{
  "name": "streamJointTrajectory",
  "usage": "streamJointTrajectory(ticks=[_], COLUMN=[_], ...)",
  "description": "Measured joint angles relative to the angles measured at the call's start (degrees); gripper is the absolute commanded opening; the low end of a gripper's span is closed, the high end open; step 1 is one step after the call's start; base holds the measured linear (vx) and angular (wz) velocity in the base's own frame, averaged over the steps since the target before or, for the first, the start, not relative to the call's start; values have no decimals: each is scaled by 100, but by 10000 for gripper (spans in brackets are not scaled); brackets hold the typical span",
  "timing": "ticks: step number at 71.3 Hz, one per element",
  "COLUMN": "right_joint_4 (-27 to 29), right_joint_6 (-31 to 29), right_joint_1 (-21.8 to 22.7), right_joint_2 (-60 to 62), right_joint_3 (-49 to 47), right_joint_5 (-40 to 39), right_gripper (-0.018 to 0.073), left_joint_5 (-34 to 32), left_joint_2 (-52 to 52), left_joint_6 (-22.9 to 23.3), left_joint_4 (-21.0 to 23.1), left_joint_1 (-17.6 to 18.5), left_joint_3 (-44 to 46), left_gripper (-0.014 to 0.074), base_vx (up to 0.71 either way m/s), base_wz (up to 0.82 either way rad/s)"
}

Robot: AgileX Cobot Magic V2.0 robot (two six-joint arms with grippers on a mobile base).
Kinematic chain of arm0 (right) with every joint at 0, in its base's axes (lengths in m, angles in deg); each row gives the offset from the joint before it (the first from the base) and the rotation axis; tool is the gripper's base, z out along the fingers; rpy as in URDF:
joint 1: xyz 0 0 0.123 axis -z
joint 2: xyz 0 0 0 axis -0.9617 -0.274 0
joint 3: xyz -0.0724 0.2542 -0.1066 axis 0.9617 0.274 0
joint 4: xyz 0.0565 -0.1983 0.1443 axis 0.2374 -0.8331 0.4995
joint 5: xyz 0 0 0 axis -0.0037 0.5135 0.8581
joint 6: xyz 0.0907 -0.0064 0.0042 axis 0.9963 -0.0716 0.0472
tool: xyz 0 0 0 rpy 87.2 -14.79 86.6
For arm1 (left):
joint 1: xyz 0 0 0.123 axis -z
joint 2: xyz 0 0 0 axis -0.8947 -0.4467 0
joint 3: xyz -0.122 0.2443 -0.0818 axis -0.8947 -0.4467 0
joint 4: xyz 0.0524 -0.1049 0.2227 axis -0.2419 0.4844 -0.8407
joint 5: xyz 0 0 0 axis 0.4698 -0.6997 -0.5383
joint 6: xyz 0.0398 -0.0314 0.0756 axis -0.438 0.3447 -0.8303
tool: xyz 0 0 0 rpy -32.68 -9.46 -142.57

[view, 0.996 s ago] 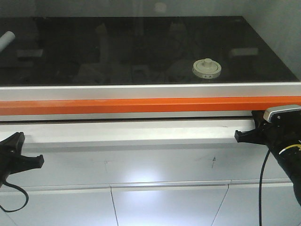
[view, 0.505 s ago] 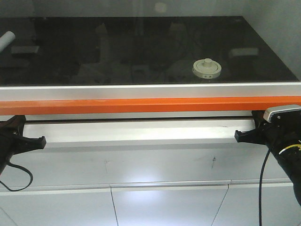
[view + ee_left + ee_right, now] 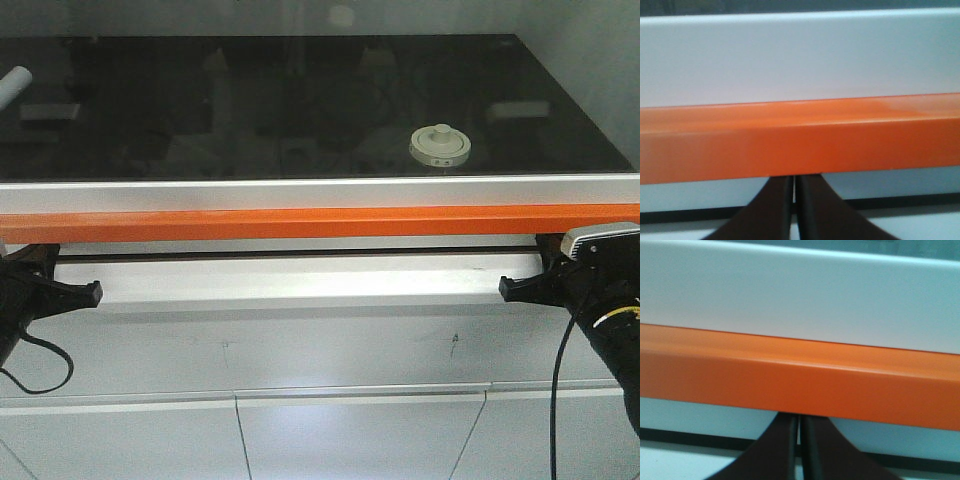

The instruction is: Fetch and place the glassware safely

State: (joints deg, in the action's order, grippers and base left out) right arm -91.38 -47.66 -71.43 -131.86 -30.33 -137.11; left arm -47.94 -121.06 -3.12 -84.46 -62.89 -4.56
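The glassware, a squat clear jar with a wide off-white knobbed lid (image 3: 439, 145), stands on the black surface (image 3: 250, 110), right of centre, behind the silver frame and the orange bar. My left gripper (image 3: 42, 256) is low at the left edge, its tips up against the underside of the orange bar. In the left wrist view (image 3: 794, 178) its jaws are together and hold nothing. My right gripper (image 3: 547, 245) is low at the right, also under the bar. In the right wrist view (image 3: 800, 419) its jaws are together and empty. Both grippers are well in front of and below the jar.
An orange bar (image 3: 300, 223) and a silver frame rail (image 3: 300, 192) run the full width between the grippers and the black surface. A white ledge (image 3: 300, 282) lies below them. A plain white cylinder (image 3: 12, 85) lies at the far left of the black surface.
My left gripper has risen and moved right, from below the white ledge up to the orange bar. The right gripper and the jar have not moved.
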Motion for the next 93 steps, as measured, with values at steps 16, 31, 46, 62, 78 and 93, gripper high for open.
streamJointTrajectory(ticks=[16,31,46,62,78,93], right_joint_4=[-6,-61,-138,-145,-145,-145], right_joint_6=[7,66,206,252,273,286], right_joint_1=[0,0,0,17,17,17], right_joint_2=[78,152,201,406,612,811], right_joint_3=[-33,-130,-181,-212,-253,-289], right_joint_5=[136,319,407,669,773,679], right_gripper=[-1,-1,-1,-1,-1,-1], left_joint_5=[10,133,743,1463,1652,1806], left_joint_2=[0,78,349,667,897,1231], left_joint_6=[0,0,0,0,5,5], left_joint_4=[0,0,-30,-105,-126,-160], left_joint_1=[0,0,0,0,0,0], left_joint_3=[22,55,208,393,470,532], left_gripper=[-7,-7,-7,-7,-7,-7], base_vx=[0,0,0,0,0,0], base_wz=[0,0,-1,1,0,0])
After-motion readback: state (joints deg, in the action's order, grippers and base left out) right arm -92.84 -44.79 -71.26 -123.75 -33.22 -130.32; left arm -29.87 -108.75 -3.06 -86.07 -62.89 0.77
